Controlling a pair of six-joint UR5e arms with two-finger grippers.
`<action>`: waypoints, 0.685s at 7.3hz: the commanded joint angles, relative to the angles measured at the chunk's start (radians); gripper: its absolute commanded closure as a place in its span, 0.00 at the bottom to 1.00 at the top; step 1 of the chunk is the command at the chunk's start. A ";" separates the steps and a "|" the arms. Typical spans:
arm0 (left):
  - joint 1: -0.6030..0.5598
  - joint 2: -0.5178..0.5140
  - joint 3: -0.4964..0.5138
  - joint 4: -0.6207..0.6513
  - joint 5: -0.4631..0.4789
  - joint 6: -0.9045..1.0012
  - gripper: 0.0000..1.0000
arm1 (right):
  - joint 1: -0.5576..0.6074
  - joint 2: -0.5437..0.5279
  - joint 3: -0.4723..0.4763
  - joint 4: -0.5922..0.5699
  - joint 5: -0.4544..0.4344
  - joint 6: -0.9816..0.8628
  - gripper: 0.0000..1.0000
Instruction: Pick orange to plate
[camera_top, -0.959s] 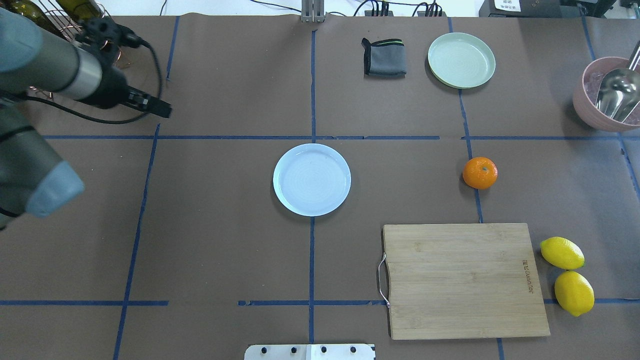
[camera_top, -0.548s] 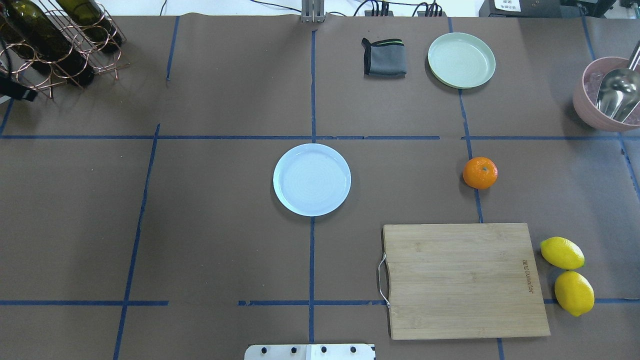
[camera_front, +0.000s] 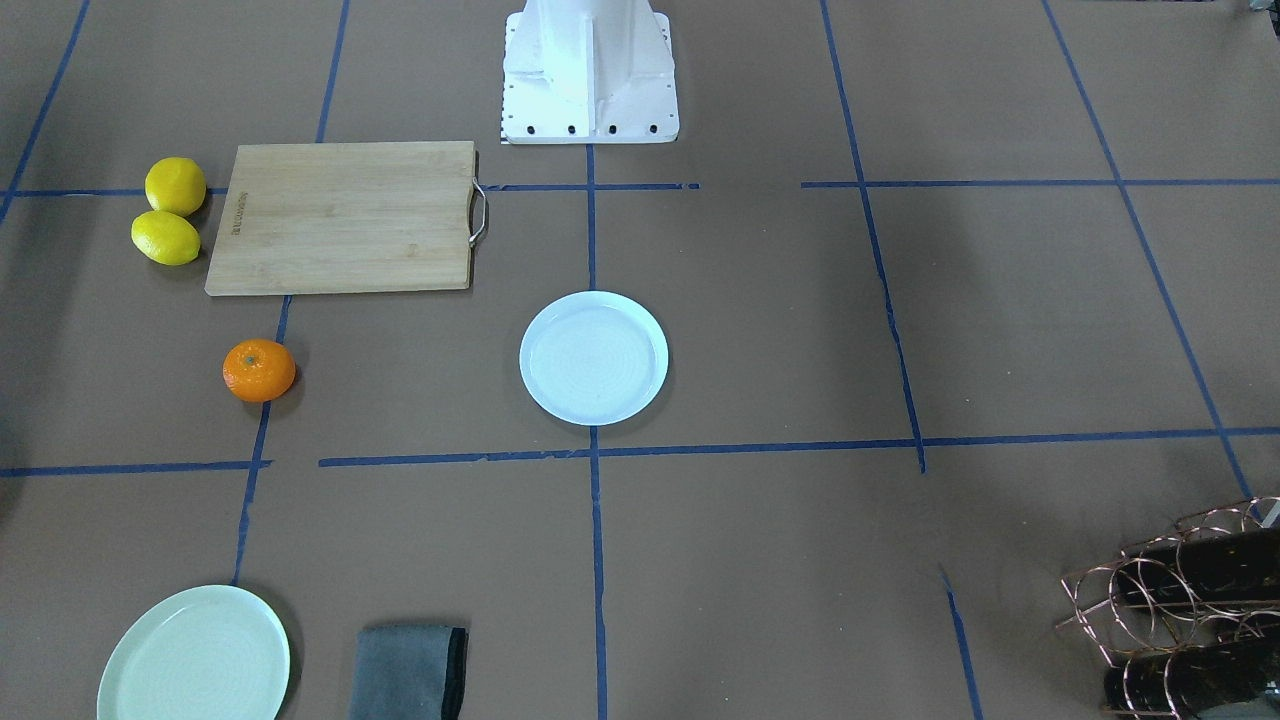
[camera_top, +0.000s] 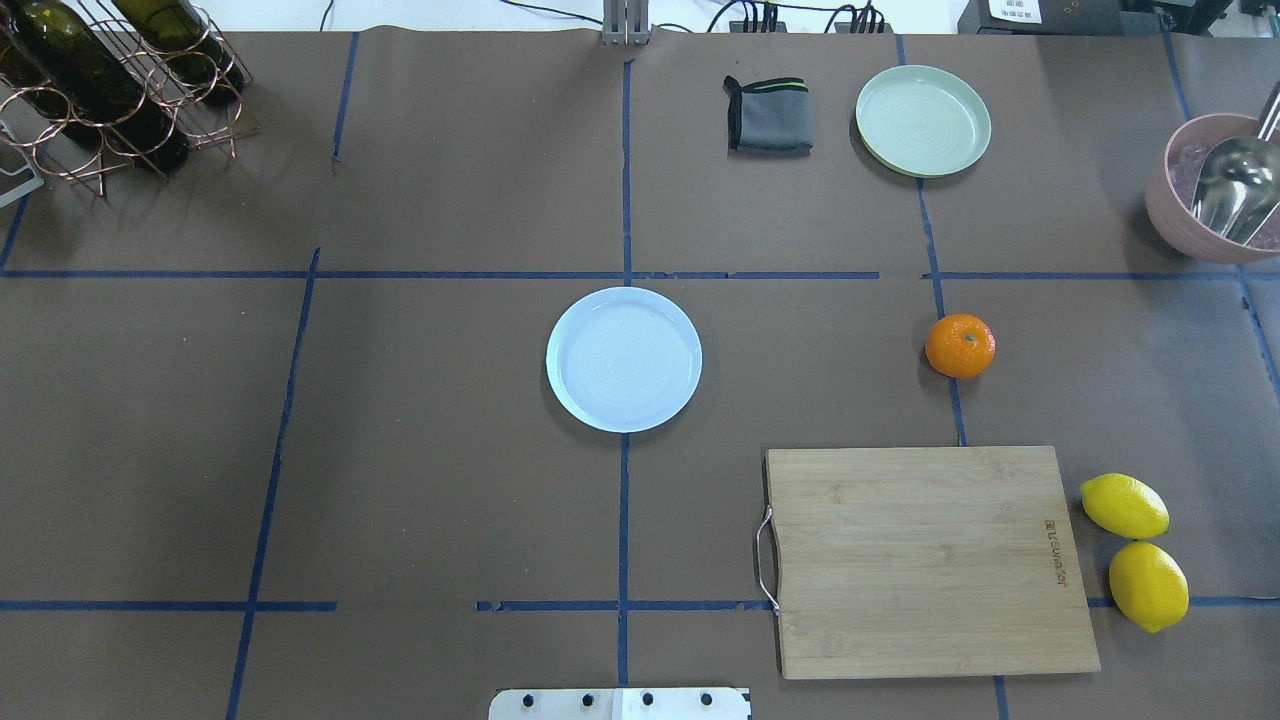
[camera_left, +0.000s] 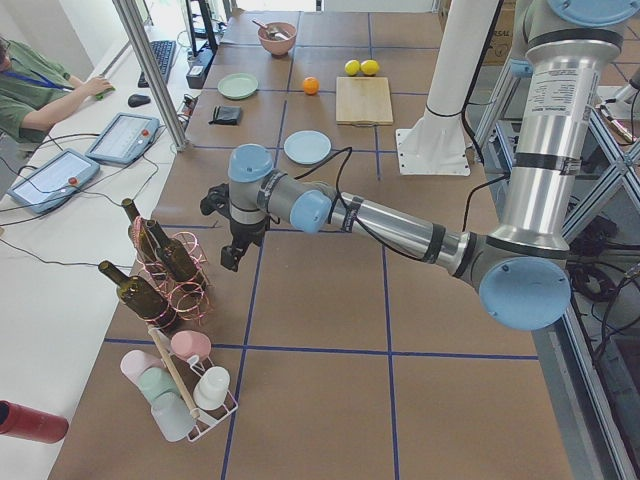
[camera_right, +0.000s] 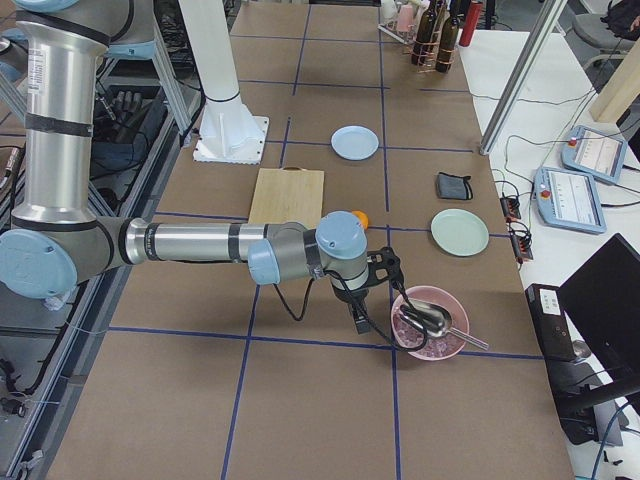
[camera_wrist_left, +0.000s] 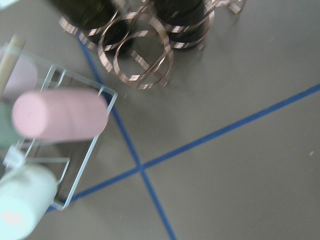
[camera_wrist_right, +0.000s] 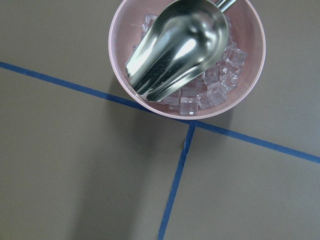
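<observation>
The orange sits well right of the plate; for left gripper and right gripper, I cannot tell claw state.

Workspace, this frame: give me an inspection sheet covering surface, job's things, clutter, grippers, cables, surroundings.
surface: brown paper with blue tape grid.
job's things: orange on the paper, apart from the empty bluish-white plate.
clutter: cutting board, two lemons, green plate, grey cloth, pink bowl of ice with scoop, wine rack, cup rack.
grippers: left gripper by wine rack, right gripper by pink bowl; state unclear.
cables: black cable on each forearm.
surroundings: operator at desk with tablets.
</observation>
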 joint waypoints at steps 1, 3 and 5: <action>-0.150 0.202 0.017 -0.077 -0.224 0.034 0.00 | 0.000 -0.001 0.006 0.000 0.019 0.000 0.00; -0.164 0.223 0.029 -0.164 -0.239 0.009 0.00 | -0.002 0.005 0.021 0.003 0.051 0.012 0.00; -0.158 0.187 -0.011 -0.159 -0.043 -0.129 0.00 | -0.008 0.006 0.024 0.003 0.053 0.020 0.00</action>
